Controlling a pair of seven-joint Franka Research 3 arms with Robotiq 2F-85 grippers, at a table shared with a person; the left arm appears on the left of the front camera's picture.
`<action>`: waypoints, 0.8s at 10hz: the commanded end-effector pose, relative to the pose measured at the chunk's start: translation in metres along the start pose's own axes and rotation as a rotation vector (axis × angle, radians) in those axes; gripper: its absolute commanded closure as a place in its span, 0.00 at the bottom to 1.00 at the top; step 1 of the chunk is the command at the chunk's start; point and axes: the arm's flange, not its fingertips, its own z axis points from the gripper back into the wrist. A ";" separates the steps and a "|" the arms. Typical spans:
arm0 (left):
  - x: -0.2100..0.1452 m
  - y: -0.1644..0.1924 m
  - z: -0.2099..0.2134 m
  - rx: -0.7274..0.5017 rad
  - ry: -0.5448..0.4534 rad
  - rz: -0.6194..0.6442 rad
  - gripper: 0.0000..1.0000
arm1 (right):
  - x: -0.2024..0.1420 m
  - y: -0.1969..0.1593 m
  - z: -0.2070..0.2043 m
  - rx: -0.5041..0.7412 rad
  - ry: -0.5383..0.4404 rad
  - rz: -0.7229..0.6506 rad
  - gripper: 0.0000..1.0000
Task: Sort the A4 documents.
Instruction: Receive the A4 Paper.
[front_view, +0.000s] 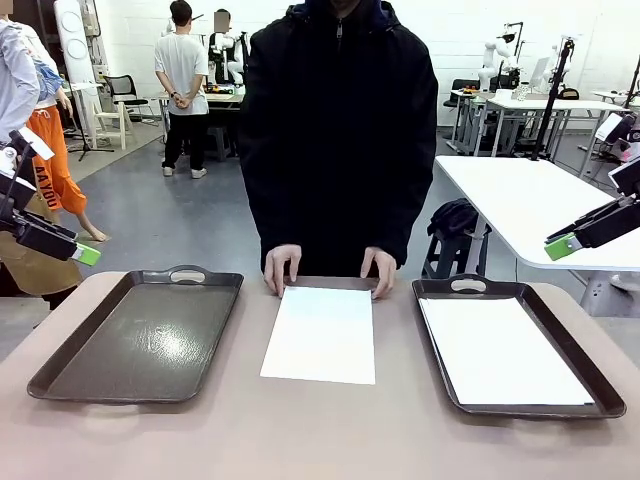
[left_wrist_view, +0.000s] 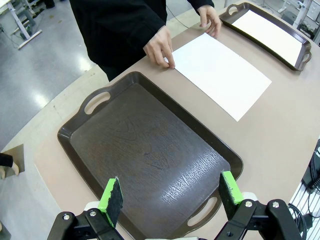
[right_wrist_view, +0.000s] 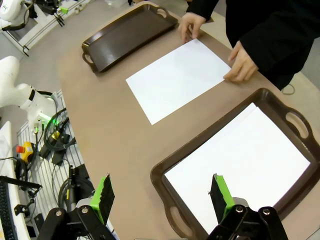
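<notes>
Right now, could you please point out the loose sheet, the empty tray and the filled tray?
loose sheet (front_view: 320, 335), front view, middle of the page.
empty tray (front_view: 140, 345), front view, its bare floor.
filled tray (front_view: 540, 410), front view, its near rim.

One white sheet (front_view: 320, 335) lies flat on the table (front_view: 300, 435); a stack (front_view: 500, 350) (white) fills the right tray (front_view: 505, 288).

left claw (left_wrist_view: 171, 189) spread above dark tray (left_wrist_view: 145, 145) | white sheet (left_wrist_view: 220, 70) beside it | person's hands (left_wrist_view: 161, 46) on sheet
</notes>
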 end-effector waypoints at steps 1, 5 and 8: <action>-0.003 0.004 -0.001 -0.015 -0.009 -0.015 0.00 | 0.000 0.000 -0.001 0.004 -0.001 0.004 0.00; -0.003 0.004 -0.001 -0.015 -0.009 -0.015 0.00 | 0.000 0.000 -0.001 0.004 -0.001 0.004 0.00; -0.003 0.004 -0.001 -0.015 -0.009 -0.015 0.00 | 0.000 0.000 -0.001 0.004 -0.001 0.004 0.00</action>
